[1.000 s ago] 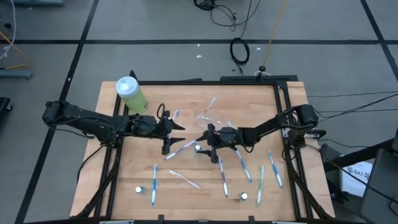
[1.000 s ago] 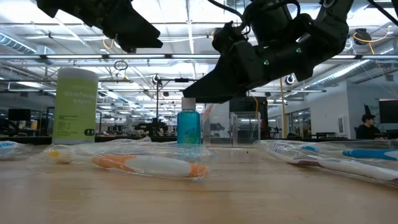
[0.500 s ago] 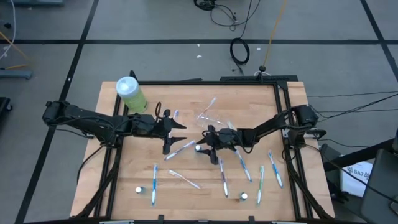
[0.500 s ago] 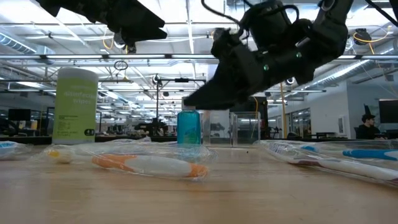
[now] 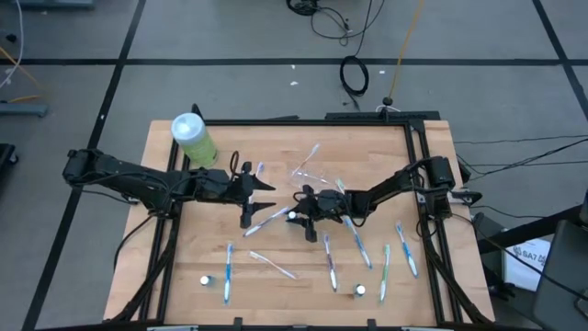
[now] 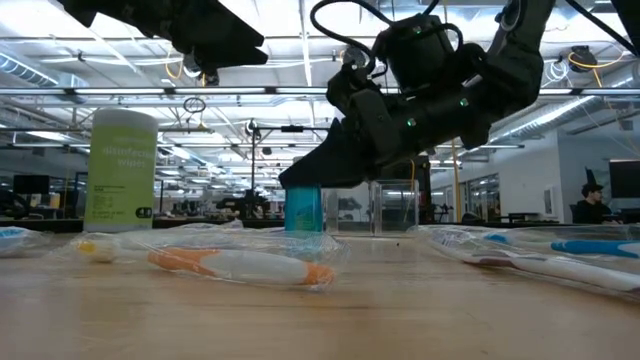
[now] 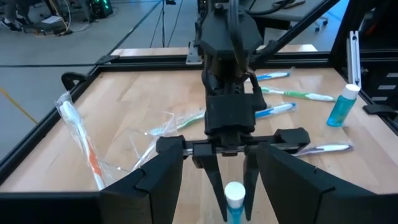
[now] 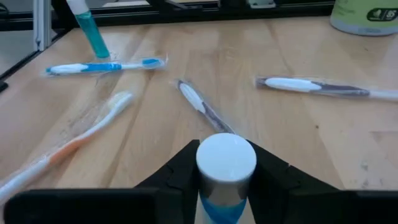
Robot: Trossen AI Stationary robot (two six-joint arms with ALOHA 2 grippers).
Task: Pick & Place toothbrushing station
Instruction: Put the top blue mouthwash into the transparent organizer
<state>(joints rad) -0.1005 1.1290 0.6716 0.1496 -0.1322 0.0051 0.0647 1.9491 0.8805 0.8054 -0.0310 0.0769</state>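
A small blue tube with a white cap point(image 8: 226, 163) stands upright on the table's middle point(image 5: 292, 218). My right gripper point(image 5: 298, 217) comes at it from the table's right, shut on it. My left gripper point(image 5: 268, 188) hangs open above the table, left of the tube and facing it, with nothing between its fingers. Wrapped toothbrushes point(image 5: 356, 241) lie flat on the wood, one with an orange handle point(image 6: 240, 266) nearest the low camera. The clear cup point(image 6: 392, 205) stands behind the tube. My right gripper pinches the tube between its two fingers point(image 8: 268, 171), which lie on the white cap point(image 7: 234, 193). The fingers come nearly level, slanting slightly down, from the table's right. The tube stands upright; its blue body shows below the fingers.
A big light-green bottle point(image 5: 193, 138) stands at the far left corner. Two more small tubes stand near the front edge point(image 5: 204, 280) point(image 5: 361, 291). Toothbrushes lie scattered over the near and right parts of the table point(image 5: 228, 271). A black frame point(image 5: 413, 129) rims the tabletop.
My right gripper has sunk and gone a little toward the table's left, onto the blue tube; in the low view its fingers now cover the tube's cap. The tube stays upright in its place.
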